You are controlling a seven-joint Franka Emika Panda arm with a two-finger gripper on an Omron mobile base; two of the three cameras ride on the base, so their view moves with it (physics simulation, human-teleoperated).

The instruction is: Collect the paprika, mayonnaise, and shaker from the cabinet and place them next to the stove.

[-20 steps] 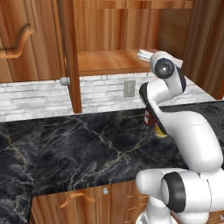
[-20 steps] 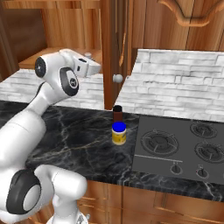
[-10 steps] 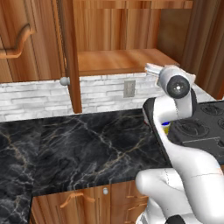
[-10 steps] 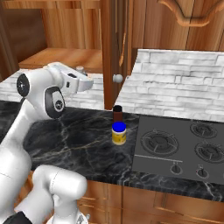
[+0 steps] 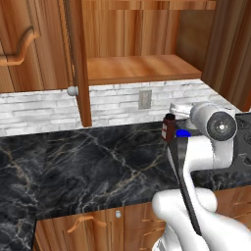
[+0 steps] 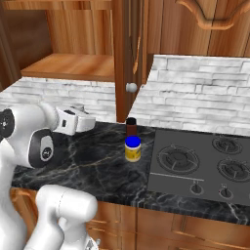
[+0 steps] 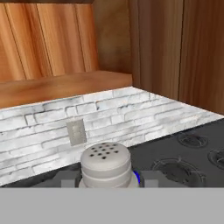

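Lowered from cabinet (image 5: 142, 68) toward tabletop (image 6: 93, 158); fingers clamped on shaker (image 7: 106, 165), approaching paprika (image 6: 131, 126), mayonnaise (image 6: 132, 148) left of stove (image 6: 200, 166).

no legible text, mayonnaise (image 6: 132, 149) label too small to read

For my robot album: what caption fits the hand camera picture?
Pincer carrying the shaker toward the stove.
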